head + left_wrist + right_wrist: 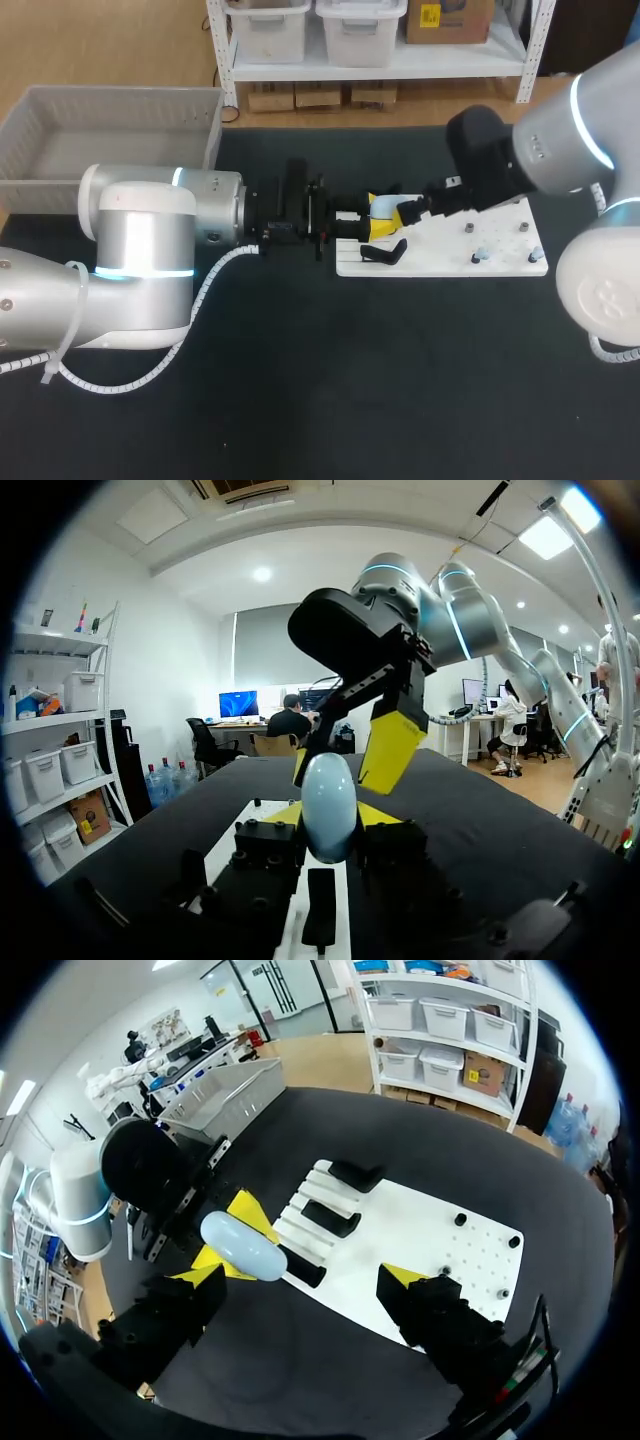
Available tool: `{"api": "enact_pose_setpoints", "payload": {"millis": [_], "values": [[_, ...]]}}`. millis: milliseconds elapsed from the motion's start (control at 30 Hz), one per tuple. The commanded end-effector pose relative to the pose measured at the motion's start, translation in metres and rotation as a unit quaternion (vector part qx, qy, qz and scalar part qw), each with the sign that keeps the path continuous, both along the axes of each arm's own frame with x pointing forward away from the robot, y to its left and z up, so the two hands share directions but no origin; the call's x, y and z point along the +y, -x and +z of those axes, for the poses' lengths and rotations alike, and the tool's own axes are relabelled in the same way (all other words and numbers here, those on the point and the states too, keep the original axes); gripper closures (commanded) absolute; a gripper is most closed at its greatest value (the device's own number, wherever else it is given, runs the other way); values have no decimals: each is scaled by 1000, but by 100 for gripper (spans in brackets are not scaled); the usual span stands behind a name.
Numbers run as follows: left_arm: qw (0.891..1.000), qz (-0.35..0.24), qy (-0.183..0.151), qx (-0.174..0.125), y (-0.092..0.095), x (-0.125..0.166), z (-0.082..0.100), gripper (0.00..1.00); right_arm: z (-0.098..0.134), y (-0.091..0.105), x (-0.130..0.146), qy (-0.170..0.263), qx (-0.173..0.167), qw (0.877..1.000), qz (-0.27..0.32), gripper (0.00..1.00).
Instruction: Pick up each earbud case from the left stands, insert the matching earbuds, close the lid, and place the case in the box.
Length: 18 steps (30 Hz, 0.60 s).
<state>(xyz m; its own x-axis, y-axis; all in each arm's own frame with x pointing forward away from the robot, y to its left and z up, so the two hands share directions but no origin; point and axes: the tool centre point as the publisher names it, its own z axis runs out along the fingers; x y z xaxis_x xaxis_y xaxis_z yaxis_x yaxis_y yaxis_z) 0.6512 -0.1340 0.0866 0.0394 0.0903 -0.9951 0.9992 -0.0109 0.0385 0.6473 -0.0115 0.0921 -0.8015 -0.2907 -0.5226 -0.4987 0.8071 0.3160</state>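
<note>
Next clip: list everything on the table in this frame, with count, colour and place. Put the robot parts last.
earbud case: one, light blue, held in the air at the board's left end
board: one, white, on the table right of centre
stands: three, black, on the board's left part
pegs: six, small and dark, on the board's right part
box: one, grey, at the table's far left corner
table: one, black top
left tool: yellow tips, shut on the earbud case
right tool: yellow tips, open wide, over the board with one tip close beside the earbud case
</note>
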Motion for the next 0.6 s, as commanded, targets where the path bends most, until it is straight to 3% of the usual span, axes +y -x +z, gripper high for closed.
{"api": "enact_pose_setpoints", "payload": {"millis": [33, 600], "values": [[1000, 2, 2, -1, 1, 0, -1, 100, 2, -3, 0, 1, -3, 1000, -7, 0], [1000, 2, 2, -1, 1, 0, -1, 100, 19, -22, -3, 6, -20, 1000, -12, 0]]}}
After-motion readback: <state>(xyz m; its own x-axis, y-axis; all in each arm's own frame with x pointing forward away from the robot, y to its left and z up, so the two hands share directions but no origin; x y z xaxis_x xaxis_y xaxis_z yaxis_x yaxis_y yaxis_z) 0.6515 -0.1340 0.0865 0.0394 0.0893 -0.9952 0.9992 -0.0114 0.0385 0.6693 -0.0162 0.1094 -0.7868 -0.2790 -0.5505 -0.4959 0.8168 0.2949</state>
